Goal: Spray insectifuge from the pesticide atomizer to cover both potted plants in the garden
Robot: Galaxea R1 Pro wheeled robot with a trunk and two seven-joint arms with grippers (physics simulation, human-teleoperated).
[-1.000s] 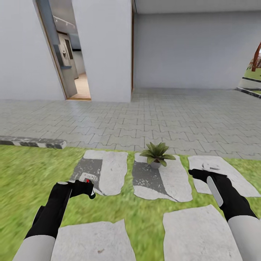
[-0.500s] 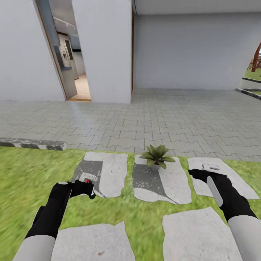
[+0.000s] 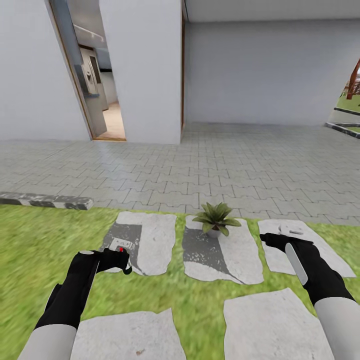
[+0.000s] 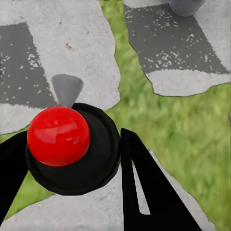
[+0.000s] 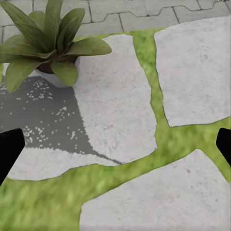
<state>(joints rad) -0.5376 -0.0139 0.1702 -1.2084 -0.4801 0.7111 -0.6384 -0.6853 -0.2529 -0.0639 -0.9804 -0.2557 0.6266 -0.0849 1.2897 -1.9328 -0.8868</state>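
Observation:
One potted plant (image 3: 216,216), a small rosette of pointed green leaves in a pale pot, stands at the far end of the middle stepping stone (image 3: 235,255). In the right wrist view the potted plant (image 5: 43,38) sits ahead of the open right gripper (image 5: 115,147), well apart from it. My left gripper (image 3: 121,257) is shut on the pesticide atomizer (image 3: 120,246), which I see end on as a dark round body with a red knob (image 4: 58,135) and a grey nozzle. The right gripper (image 3: 275,241) hovers over the right-hand stone.
Green lawn (image 3: 40,240) with several grey stepping stones lies under both arms. Beyond it come grey paving (image 3: 225,160), a low striped kerb (image 3: 45,201) at the left, white house walls and an open doorway (image 3: 102,100). A wooden fence (image 3: 354,82) shows far right.
The whole picture has slid slightly downward. Both arms keep the same pose and the left gripper still holds the atomizer.

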